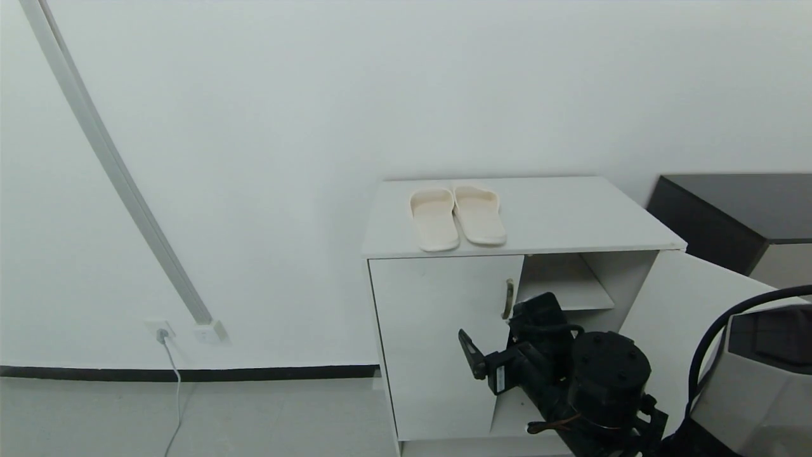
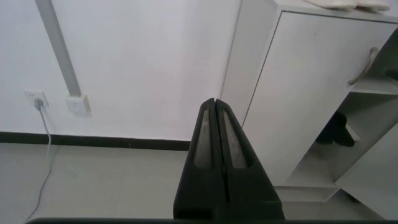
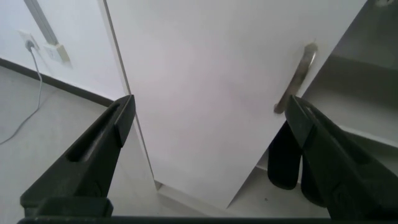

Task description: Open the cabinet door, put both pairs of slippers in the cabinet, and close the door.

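Jaws: right gripper [image 3: 210,106] spread wide, empty, before the closed door [image 1: 438,336], left gripper [image 2: 215,106] pressed together, empty; cream slippers [image 1: 457,216] atop cabinet [image 1: 571,216], dark pair [image 3: 292,158] seemingly shelved inside; next, likely rise and grasp the cream slippers.

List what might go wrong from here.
1. The right gripper, jaws open, sits close to the closed left door and its handle; moving forward may snag the handle.
2. The cream slippers lie near the front edge of the cabinet top; a clumsy grasp might push them off.
3. The open right door stands wide open toward the robot and might get bumped during a reach.
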You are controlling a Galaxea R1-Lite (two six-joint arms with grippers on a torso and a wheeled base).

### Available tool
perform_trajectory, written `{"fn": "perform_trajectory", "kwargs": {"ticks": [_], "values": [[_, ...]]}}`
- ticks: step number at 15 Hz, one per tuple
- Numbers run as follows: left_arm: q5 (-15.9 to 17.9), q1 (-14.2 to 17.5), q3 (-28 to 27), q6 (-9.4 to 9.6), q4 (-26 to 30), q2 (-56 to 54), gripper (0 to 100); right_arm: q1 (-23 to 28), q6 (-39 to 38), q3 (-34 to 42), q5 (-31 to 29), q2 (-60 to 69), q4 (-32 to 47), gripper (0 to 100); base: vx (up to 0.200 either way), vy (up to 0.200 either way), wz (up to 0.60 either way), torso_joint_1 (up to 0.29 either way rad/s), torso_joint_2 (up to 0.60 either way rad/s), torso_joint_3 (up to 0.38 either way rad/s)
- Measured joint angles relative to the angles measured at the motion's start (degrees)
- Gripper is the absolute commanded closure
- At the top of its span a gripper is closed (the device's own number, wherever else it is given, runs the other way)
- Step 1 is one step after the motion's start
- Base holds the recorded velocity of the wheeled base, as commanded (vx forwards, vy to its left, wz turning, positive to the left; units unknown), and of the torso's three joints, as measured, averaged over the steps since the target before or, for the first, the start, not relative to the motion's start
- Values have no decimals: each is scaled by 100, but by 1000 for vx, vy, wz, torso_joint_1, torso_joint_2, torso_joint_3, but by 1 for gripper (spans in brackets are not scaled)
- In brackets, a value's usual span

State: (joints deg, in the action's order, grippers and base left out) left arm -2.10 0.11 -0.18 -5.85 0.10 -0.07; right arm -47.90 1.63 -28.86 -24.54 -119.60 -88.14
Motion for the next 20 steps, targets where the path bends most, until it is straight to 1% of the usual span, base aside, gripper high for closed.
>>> {"fn": "perform_trajectory", "kwargs": {"ticks": [5,9,12,16,17,18,19,20], "values": [[0,2,0,0,-2,0,100,-2,0,11,0,0,-2,0,0,0,0,262,-582,-330],[0,2,0,-2,0,0,100,0,2,30,2,0,0,0,0,0,0,188,-414,-226],[0,2,0,-2,0,0,100,-9,39,94,13,0,-32,0,0,0,0,178,-369,-201],[0,2,0,0,0,0,100,22,430,100,56,-73,-119,0,0,0,0,29,-63,-29],[2,2,0,5,0,0,100,46,483,-41,79,-90,-5,0,0,0,0,0,0,0],[2,2,0,6,0,0,100,66,482,-312,90,-96,354,0,0,0,0,0,0,0],[7,2,0,20,0,0,100,99,375,-590,100,-82,980,0,0,0,0,0,0,0],[10,2,0,22,1,0,100,132,180,-901,101,-20,1927,0,0,0,0,0,0,0]]}}
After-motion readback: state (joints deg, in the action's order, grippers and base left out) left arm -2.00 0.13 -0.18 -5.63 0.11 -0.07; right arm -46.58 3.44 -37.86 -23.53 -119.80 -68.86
